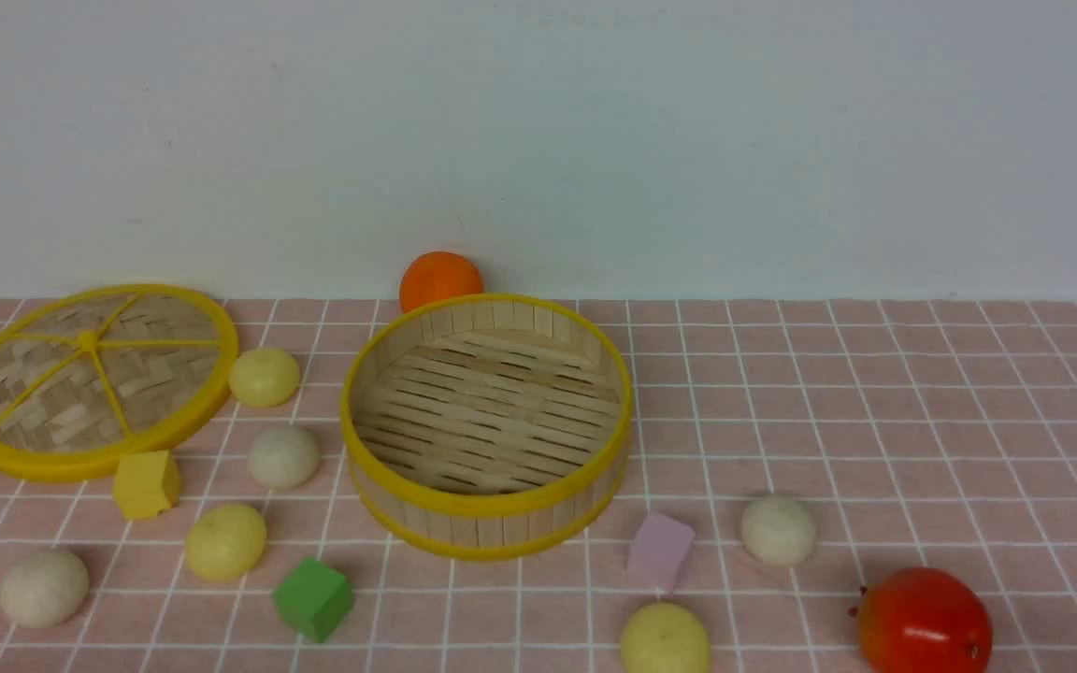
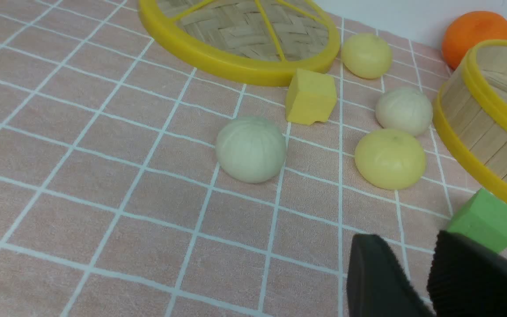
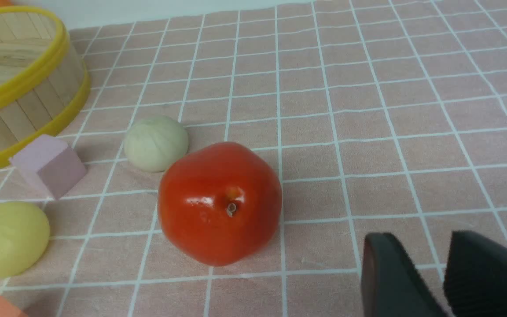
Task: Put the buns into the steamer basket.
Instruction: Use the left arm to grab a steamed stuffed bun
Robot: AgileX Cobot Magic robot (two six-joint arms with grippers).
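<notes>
Left gripper point(image 2: 405, 248) and right gripper point(image 3: 420, 248) each hover low, black jaws slightly parted and empty.

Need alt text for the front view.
Empty steamer basket at centre of a pink checked cloth, six buns scattered around it, none inside. Lid at left, orange ball behind, red fruit near right, three toy cubes among the buns.

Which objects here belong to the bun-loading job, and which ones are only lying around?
For the job:
steamer basket
off-white buns
pale yellow buns

Lying about:
lid
orange ball
red fruit
yellow cube
green cube
pink cube
</notes>
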